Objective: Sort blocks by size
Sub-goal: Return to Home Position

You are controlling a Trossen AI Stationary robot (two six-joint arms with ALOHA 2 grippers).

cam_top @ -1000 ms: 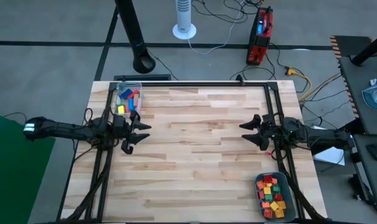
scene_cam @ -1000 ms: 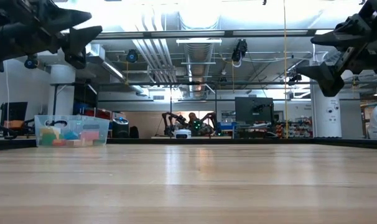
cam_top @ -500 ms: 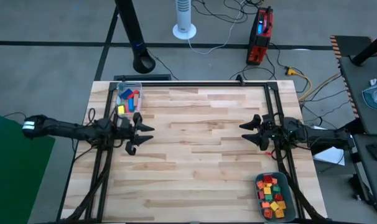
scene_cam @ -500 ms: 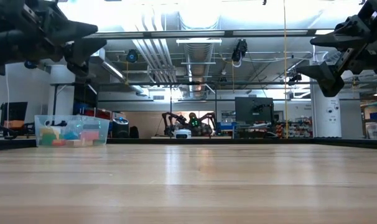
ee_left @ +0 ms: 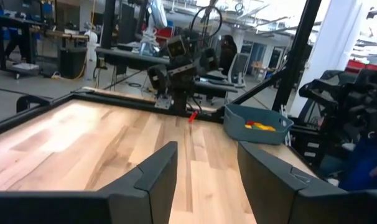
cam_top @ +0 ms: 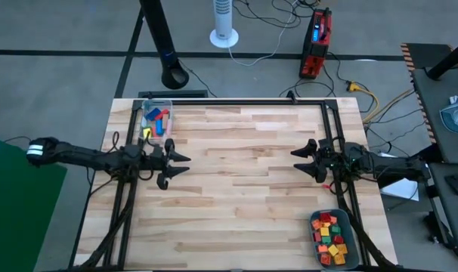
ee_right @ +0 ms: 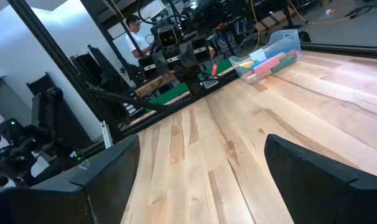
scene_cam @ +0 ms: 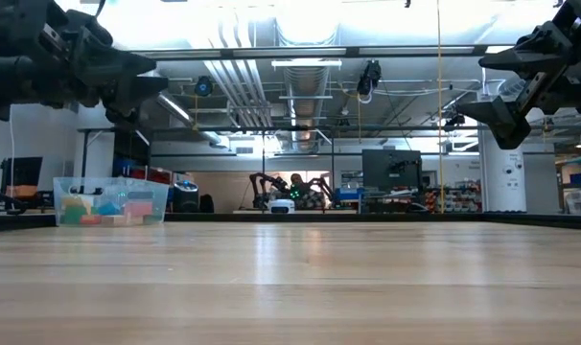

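Several long blocks [cam_top: 158, 119] lie in a clear plastic box [cam_top: 146, 110] standing on the table's far left corner; the box [ee_right: 287, 38] also shows in the right wrist view. Small cube blocks [cam_top: 330, 234] fill a grey-blue tray [cam_top: 353, 230] at the near right corner. My left gripper [cam_top: 176, 171] hovers open above the table's left side, just on the near side of the clear box, with nothing between its fingers [ee_left: 156, 175]. My right gripper [cam_top: 300, 164] hangs open above the right side, also with nothing in it.
A black frame rail [cam_top: 236, 101] runs along the table's far edge and down both sides. The bare wooden middle of the table [cam_top: 236, 174] lies between the two grippers. A person [ee_right: 134, 25] stands in the room beyond the table.
My left gripper has moved out toward the table's right edge and sunk a little, staying open. The right arm has kept still.
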